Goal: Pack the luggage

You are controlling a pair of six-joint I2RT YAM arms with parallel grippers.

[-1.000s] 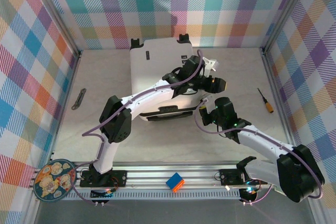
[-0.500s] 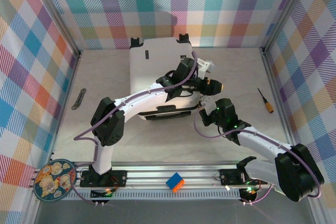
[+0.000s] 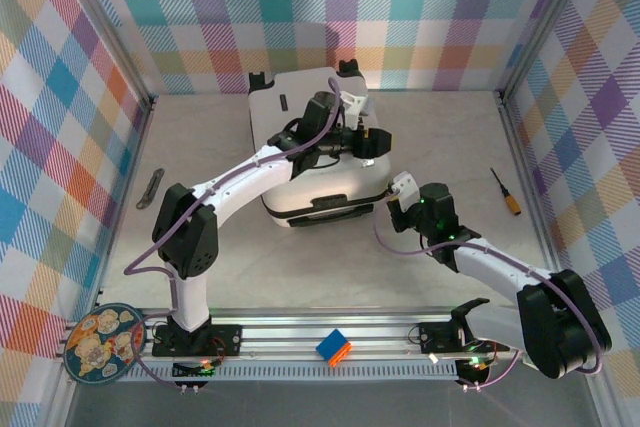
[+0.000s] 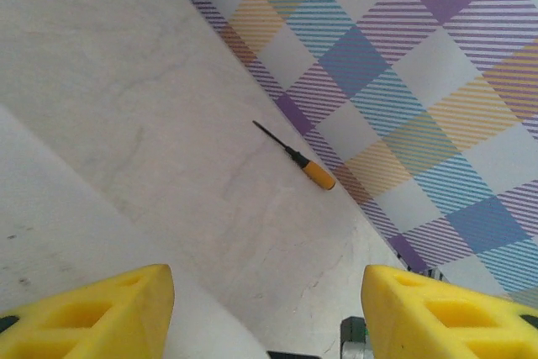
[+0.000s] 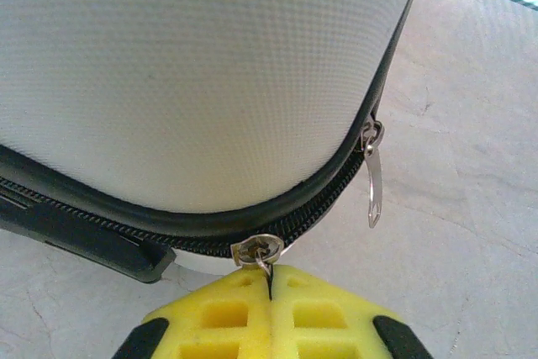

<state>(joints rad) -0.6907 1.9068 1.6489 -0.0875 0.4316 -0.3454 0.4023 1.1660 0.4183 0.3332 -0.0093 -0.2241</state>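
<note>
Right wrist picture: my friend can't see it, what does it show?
The yellow right end effector is shut on a zipper pull at a rounded corner of the white luggage. A second pull hangs farther right, above the pale table.

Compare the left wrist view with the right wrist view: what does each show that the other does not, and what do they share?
Left wrist, not right wrist: an orange-handled screwdriver lying on the table by the plaid wall, and the open left gripper, nothing between its fingers. Right wrist, not left wrist: the black zipper seam, the right gripper shut on a zipper pull, and a second pull hanging free at the corner. Both: the white luggage shell and the pale table.
</note>
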